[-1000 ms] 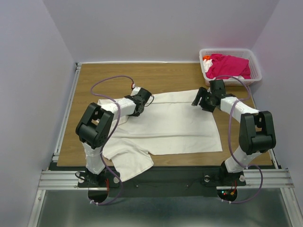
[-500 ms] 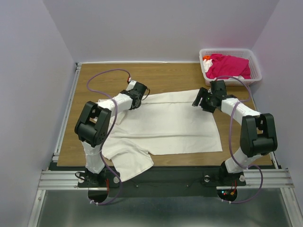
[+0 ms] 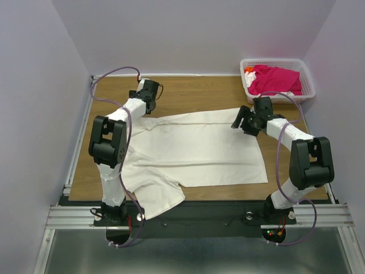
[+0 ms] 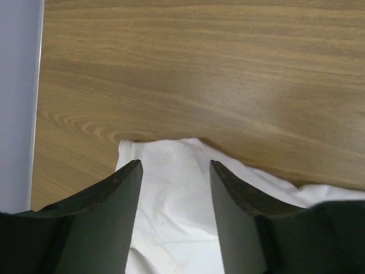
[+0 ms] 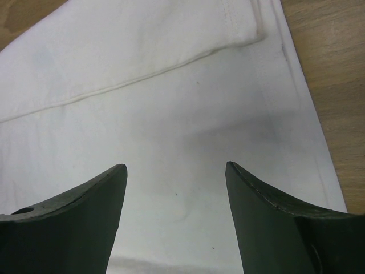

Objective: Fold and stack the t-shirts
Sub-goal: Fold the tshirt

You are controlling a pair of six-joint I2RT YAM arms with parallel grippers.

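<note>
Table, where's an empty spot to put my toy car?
Bare wood runs along the far edge of the table, beyond the off-white t-shirt, from the left gripper to the white basket. A thinner strip lies left of the shirt. The middle is all shirt; the far right corner is crowded by the basket.

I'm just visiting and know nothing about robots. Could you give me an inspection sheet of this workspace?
Surface: wooden table, bare at the back.
Job's things: off-white t-shirt spread flat; pink t-shirt bunched in the white basket.
Clutter: white basket, far right corner.
Grippers: left gripper open, empty, above the shirt's far left corner; right gripper open, empty, above its right edge.
Cables: purple cables looping in the air on both sides.
Surroundings: plain pale walls on three sides.
</note>
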